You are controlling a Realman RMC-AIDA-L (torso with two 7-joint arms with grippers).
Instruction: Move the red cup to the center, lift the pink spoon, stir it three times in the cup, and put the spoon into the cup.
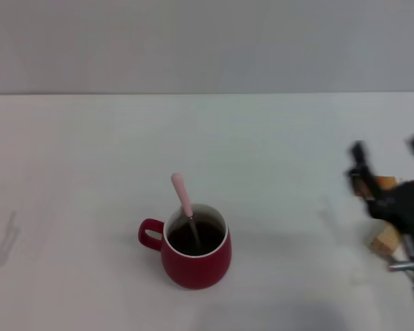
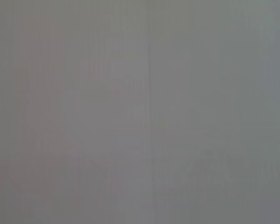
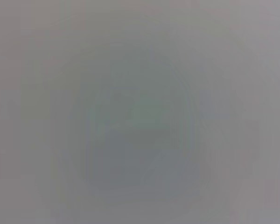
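Spoon [image 1: 185, 201] standing in the mug [image 1: 195, 254] near table [image 1: 83, 158] centre, pink handle leaning out over the rim, bowl sunk in dark liquid. Right gripper [image 1: 388, 155] well off to the right, fingers spread, holding nothing. Left gripper out of sight. Judged finished; nothing left but parking.

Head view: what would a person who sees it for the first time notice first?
The red cup stands near the middle of the white table, holding dark liquid, its handle toward the robot's left. The pink spoon stands inside it, bowl in the liquid, pink handle leaning out over the rim. At the right edge the right pincer hangs open, holding nothing, apart from the cup.
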